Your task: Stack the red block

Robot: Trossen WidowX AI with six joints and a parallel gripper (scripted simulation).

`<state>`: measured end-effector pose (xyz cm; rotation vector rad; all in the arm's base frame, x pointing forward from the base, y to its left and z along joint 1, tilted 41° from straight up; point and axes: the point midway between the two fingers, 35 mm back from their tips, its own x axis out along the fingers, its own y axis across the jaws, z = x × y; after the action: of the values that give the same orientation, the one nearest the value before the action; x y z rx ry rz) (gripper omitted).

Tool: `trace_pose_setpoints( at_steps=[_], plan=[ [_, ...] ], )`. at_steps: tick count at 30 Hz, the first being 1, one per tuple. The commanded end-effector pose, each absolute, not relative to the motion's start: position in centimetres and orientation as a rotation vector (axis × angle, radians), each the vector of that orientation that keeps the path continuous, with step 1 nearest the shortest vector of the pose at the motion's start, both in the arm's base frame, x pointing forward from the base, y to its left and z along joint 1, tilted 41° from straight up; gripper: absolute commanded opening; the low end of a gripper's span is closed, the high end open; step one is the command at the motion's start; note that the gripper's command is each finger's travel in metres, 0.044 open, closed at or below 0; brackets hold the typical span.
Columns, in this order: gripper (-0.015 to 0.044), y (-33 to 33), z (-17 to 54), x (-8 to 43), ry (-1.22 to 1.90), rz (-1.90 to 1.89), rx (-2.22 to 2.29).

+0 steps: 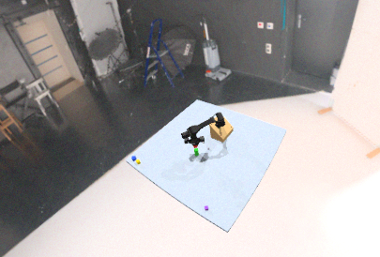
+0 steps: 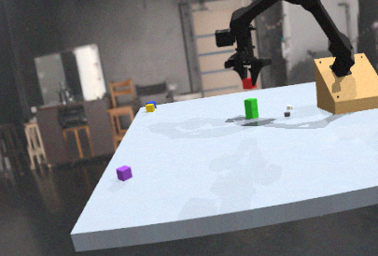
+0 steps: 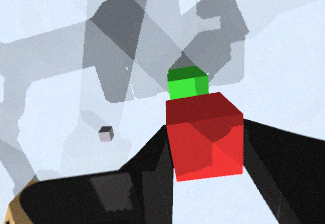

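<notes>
The red block (image 2: 248, 83) sits clamped between the jaws, held in the air above the green tower (image 2: 251, 107) and not touching it. The gripper (image 2: 247, 75) points straight down, the black arm (image 2: 331, 33) arching back to its wooden base (image 2: 350, 89) at the worktop's (image 2: 227, 187) far side. The tower stands upright, seemingly two cubes high, though the wrist view shows only its top. A tiny dark cube (image 2: 287, 113) lies just beside it; blue (image 2: 152, 104) and yellow (image 2: 149, 107) blocks sit together near a far edge, and a purple block (image 2: 123, 173) lies well apart.
</notes>
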<state>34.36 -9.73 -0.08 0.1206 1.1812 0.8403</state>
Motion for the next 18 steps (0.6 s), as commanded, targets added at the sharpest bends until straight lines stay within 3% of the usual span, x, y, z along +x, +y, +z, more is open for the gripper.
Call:
trace_pose_setpoints(
  at_steps=[1,18],
  plan=[
    [0.0000,-9.9,-0.1,34.6,1.179,0.824,0.134],
    [0.0000,-7.2,-3.2,35.2,1.177,0.825,0.135]
  ],
)
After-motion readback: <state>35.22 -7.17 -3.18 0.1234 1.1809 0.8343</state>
